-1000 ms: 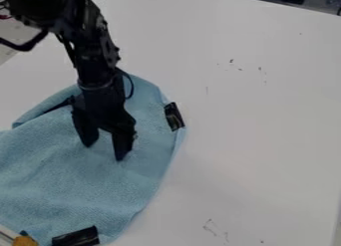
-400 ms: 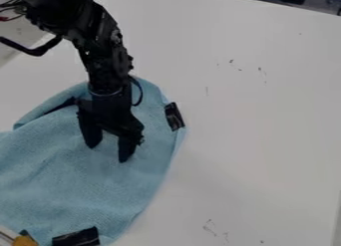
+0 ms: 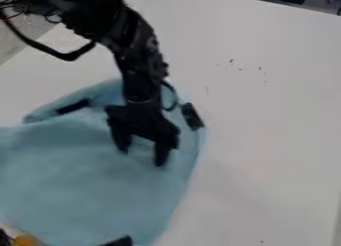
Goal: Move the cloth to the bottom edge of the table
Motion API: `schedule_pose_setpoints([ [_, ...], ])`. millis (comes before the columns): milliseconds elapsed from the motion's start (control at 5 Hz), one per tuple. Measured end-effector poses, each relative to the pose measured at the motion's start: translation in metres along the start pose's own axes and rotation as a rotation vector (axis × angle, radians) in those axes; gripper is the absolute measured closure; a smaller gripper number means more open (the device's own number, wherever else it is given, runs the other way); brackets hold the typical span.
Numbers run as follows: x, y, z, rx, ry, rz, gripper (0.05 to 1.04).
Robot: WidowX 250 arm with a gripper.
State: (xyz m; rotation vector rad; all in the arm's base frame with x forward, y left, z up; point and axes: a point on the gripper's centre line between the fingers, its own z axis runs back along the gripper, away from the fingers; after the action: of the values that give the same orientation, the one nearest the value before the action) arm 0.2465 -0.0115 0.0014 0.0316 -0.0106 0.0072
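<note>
My gripper point(image 3: 142, 159) hangs over the upper right part of the blue cloth point(image 3: 86, 175), its two fingers apart and pointing down onto the fabric, with blue showing between them. The cloth spreads over the left half of the white table, from above the gripper down to the bottom of the view. A black patch point(image 3: 192, 116) marks its right corner, and another dark strip point(image 3: 73, 106) lies near its upper left edge. Whether the fingertips press on the fabric is hard to tell.
The white table point(image 3: 266, 130) extends to the right of the cloth, with small dark marks on it. An orange object point(image 3: 25, 240) sits at the bottom left beside the cloth. Dark items lie beyond the table's top right edge.
The gripper has moved right and slightly down. The cloth has shifted the same way along with its black patches, while the fingers have stayed apart.
</note>
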Motion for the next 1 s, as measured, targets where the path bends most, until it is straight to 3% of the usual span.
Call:
schedule_pose_setpoints([
  [400, 0.006, -0.041, 0.010, -0.024, 0.012, 0.000, 0.083],
  [600, 0.006, -0.041, 0.011, -0.015, 0.016, -0.003, 0.083],
  [1000, 0.015, -0.036, 0.010, -0.024, -0.033, -0.012, 0.083],
])
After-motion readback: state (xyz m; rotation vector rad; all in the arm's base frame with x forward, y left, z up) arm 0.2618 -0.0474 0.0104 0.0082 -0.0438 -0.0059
